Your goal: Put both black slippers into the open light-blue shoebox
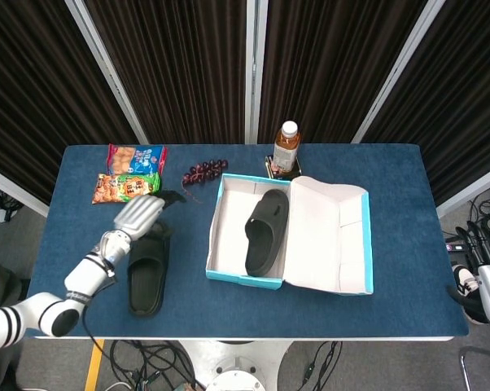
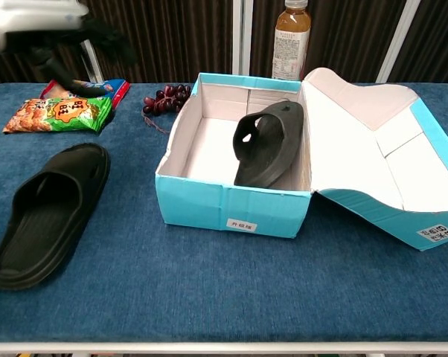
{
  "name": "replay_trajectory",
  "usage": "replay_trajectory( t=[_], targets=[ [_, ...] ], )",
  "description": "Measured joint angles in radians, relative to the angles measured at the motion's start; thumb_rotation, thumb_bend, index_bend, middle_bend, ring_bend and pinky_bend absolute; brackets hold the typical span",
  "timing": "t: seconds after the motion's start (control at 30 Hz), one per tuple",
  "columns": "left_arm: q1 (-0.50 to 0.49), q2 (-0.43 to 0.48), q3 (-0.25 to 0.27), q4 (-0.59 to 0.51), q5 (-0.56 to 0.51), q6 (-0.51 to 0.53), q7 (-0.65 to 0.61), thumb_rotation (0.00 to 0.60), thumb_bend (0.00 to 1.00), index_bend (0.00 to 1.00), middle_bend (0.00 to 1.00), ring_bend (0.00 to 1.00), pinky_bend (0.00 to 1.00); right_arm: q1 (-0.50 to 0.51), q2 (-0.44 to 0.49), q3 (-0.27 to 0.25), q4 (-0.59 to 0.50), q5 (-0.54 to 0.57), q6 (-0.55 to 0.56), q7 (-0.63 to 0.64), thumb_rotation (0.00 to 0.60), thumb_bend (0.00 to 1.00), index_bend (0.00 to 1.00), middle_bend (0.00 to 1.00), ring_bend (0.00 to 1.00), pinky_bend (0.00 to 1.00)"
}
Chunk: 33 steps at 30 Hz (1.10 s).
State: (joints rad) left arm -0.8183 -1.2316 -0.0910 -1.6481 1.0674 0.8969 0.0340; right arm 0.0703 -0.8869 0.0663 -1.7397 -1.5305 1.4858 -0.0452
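One black slipper (image 1: 265, 232) (image 2: 269, 145) leans tilted inside the open light-blue shoebox (image 1: 215, 232) (image 2: 231, 204), its toe propped against the box's right wall. The other black slipper (image 1: 147, 265) (image 2: 49, 212) lies flat on the blue table, left of the box. My left hand (image 1: 139, 213) (image 2: 60, 30) hovers above that slipper's far end, blurred in the chest view, holding nothing with its fingers apart. The head view shows my right hand at its right edge.
The box lid (image 1: 330, 236) (image 2: 373, 149) lies folded out to the right. A drink bottle (image 1: 286, 147) (image 2: 291, 41) stands just behind the box. Dark grapes (image 1: 204, 171) (image 2: 164, 100) and snack packs (image 1: 127, 188) (image 2: 56, 115) sit at the back left.
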Motion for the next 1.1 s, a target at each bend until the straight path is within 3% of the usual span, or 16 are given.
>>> replay_trajectory(
  t=[0.17,0.37,0.8,0.93,1.1],
  targets=[
    [0.042,-0.003,0.065,0.016,-0.147,-0.014,0.112,0.6,0.13,0.12,0.09,0.49,0.59,0.01,-0.005,0.0,-0.004,-0.002,-0.015,-0.009,0.6,0.05,0.0,0.0,0.0,0.0],
    [0.062,-0.016,0.105,0.018,-0.311,-0.049,0.194,0.6,0.09,0.1,0.06,0.51,0.6,0.016,-0.005,0.0,-0.015,-0.006,-0.018,-0.022,0.6,0.05,0.0,0.0,0.0,0.0],
    [0.036,-0.06,0.09,0.072,-0.414,-0.177,0.211,0.6,0.06,0.11,0.07,0.53,0.64,0.007,-0.012,-0.007,-0.001,-0.008,-0.006,-0.005,0.6,0.04,0.0,0.0,0.0,0.0],
    [0.019,-0.067,0.072,0.103,-0.427,-0.235,0.179,0.6,0.06,0.19,0.15,0.6,0.68,0.005,-0.013,-0.009,0.005,-0.009,-0.004,0.003,0.6,0.05,0.0,0.0,0.0,0.0],
    [0.0,-0.109,0.073,0.151,-0.468,-0.204,0.206,0.6,0.07,0.37,0.36,0.73,0.74,0.002,-0.015,-0.01,0.014,-0.01,0.0,0.015,0.6,0.04,0.0,0.0,0.0,0.0]
  ],
)
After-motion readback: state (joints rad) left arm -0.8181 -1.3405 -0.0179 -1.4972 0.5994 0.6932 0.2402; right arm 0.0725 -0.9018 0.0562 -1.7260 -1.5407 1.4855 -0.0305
